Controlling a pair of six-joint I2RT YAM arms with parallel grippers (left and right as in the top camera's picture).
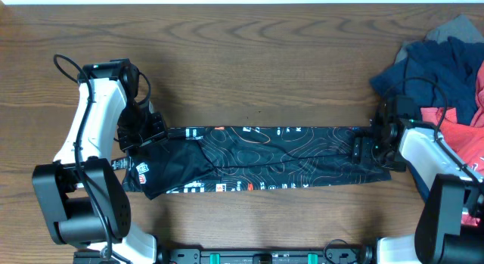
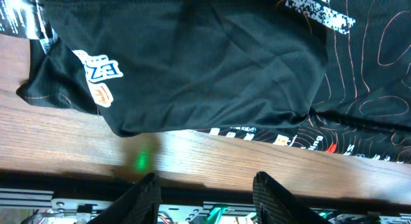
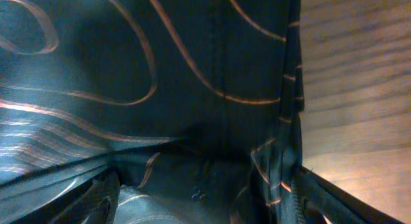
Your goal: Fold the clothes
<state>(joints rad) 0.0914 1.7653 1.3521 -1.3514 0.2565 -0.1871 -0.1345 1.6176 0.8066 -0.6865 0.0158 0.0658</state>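
jersey point(image 1: 272, 159): long strip, cross-folds left | 2 o'clock pile point(image 1: 442, 63) untouched | left claw point(image 2: 205, 180) spread, empty | right claw point(image 3: 204, 179) spread over jersey

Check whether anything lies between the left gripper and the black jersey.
Nothing visible does. In the left wrist view the left gripper holds its fingers open over a strip of bare table, and the black jersey lies just beyond that strip with its folded edge uncovered.
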